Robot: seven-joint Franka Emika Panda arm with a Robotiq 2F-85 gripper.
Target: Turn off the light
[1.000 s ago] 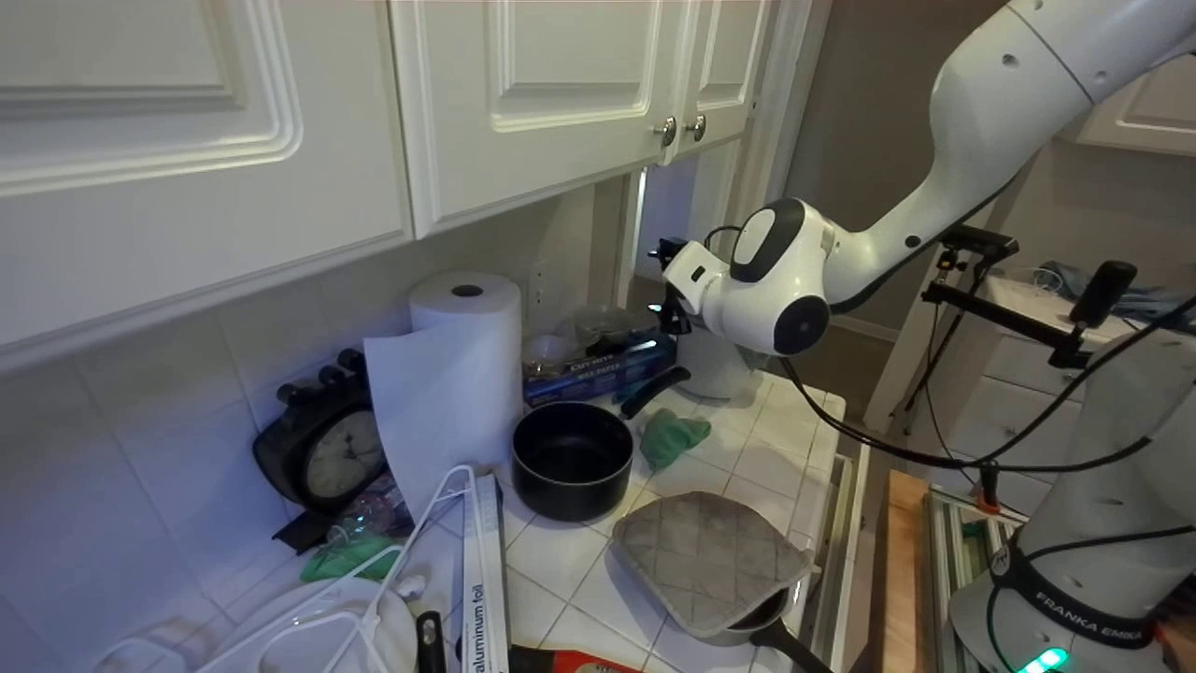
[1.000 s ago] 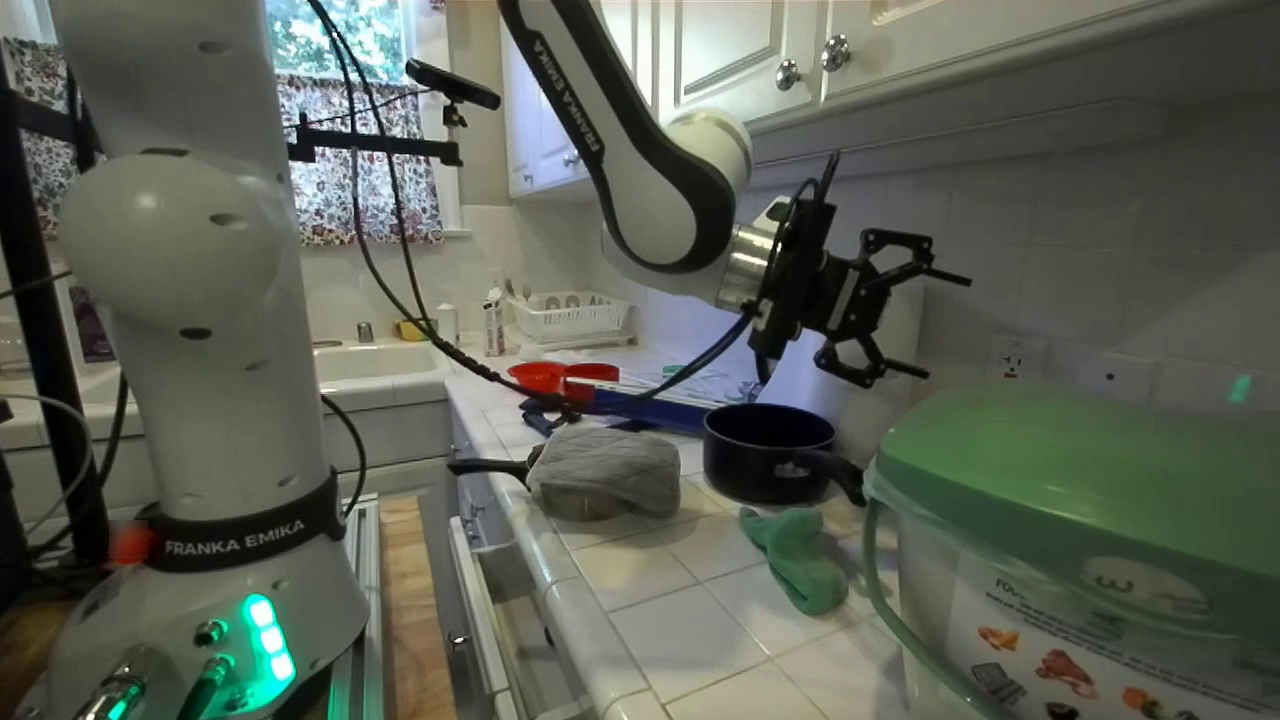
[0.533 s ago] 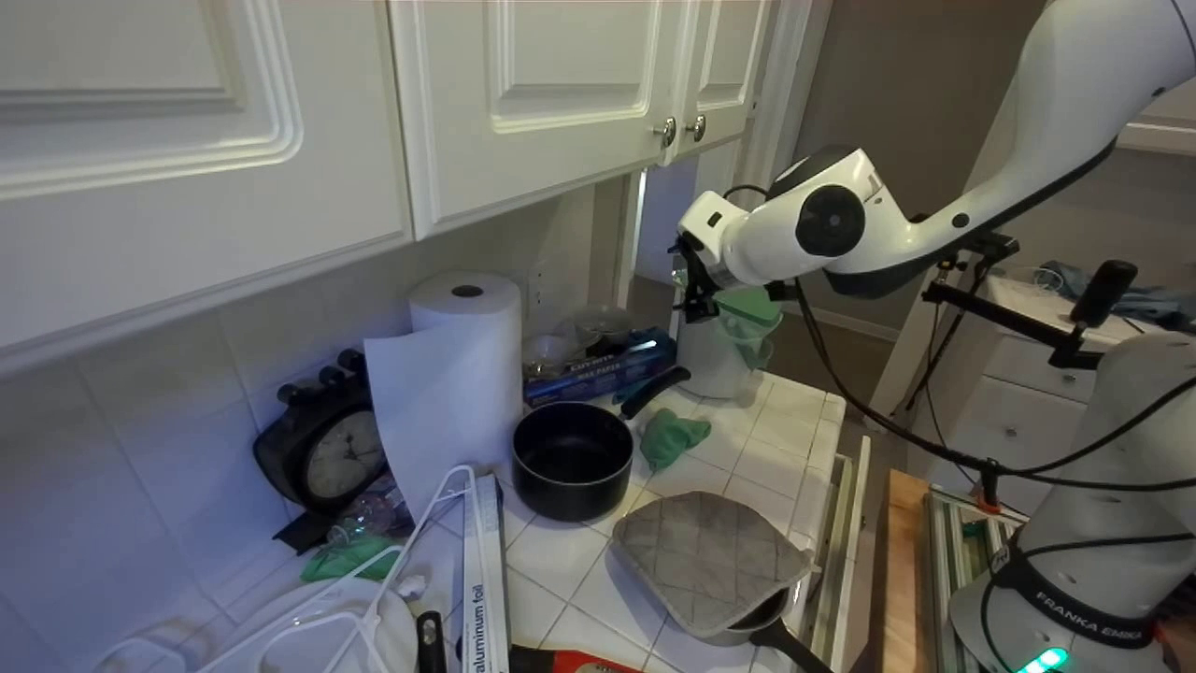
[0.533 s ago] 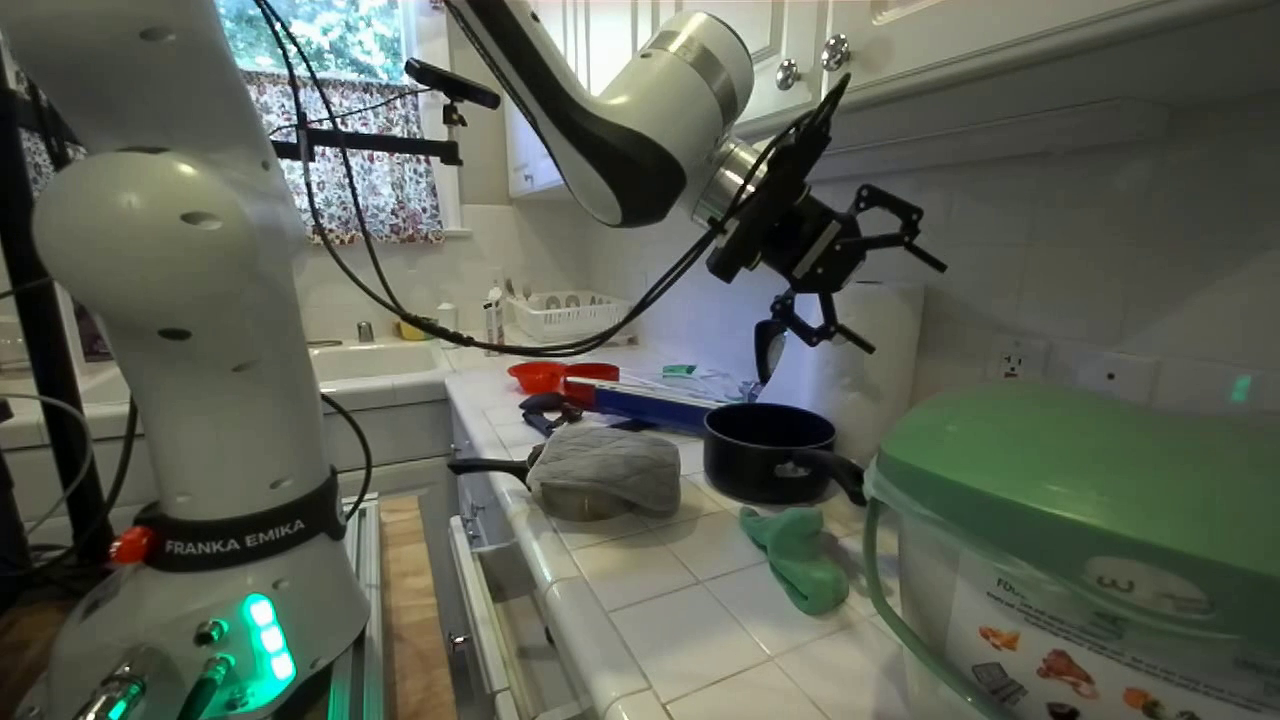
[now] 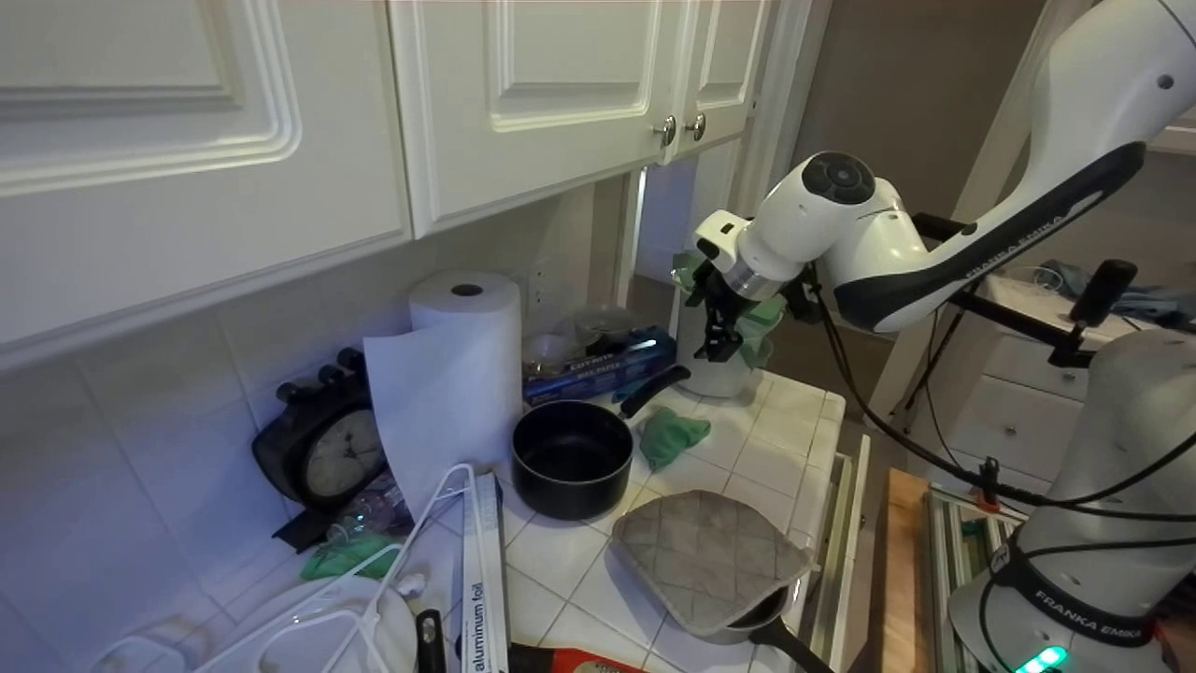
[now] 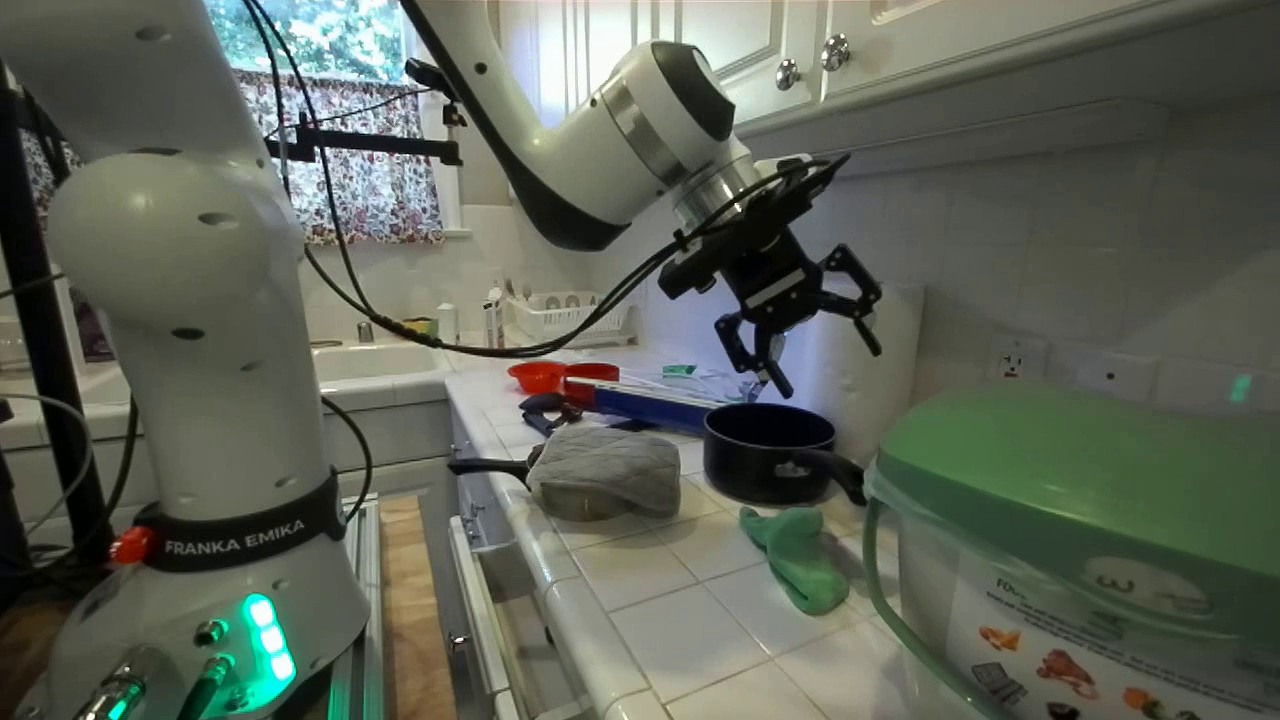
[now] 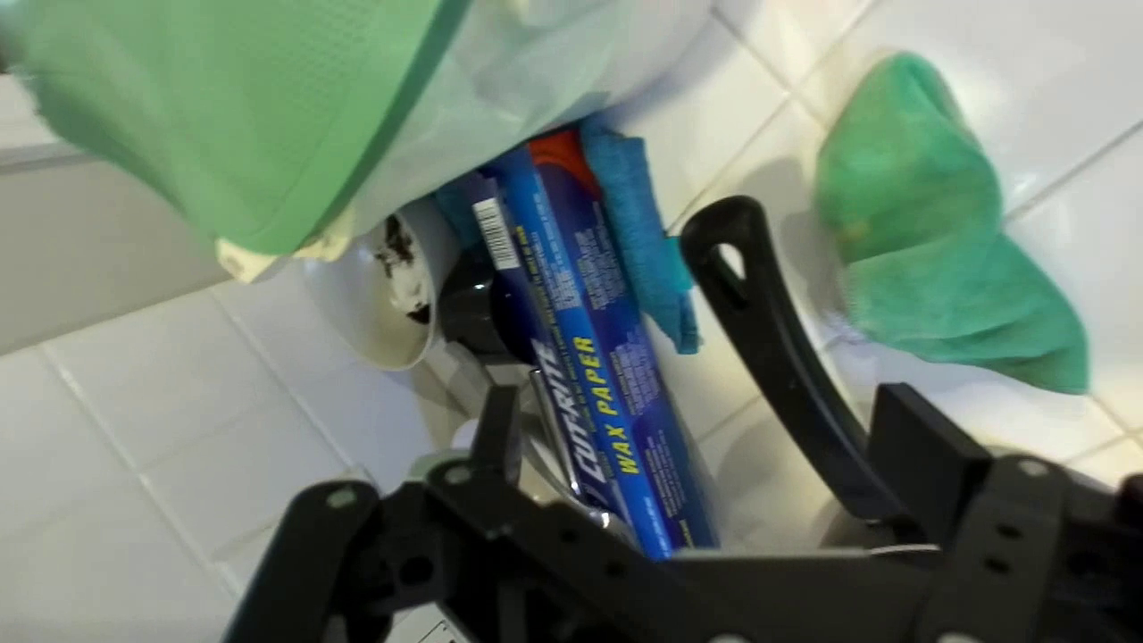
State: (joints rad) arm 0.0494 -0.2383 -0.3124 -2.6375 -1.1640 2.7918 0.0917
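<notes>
Spread wide, gripper [image 6: 830, 366] hangs over kitchen ctr [image 6: 690, 625]; in an exterior view, light [image 6: 1010, 138], strip under cab [image 6: 900, 45], sits abt 1 o'clock from gripper, pot [image 6: 765, 462] abt 7.

The light [image 6: 1015, 136] over there is a long, narrow, pale strip, set lengthwise beneath the white cabinets [image 6: 745, 45], near the tiled wall [image 6: 1090, 230]; it looks unlit to me.

The black fingers [image 6: 868, 336], reaching almost sideways a second ago, now slant steeply down, lower and closer to the black saucepan [image 6: 765, 462]. The white Franka arm [image 6: 598, 160] has turned its wrist [image 6: 716, 192] with them, and in an exterior view its black cables [image 6: 515, 351] loop higher than before.
</notes>
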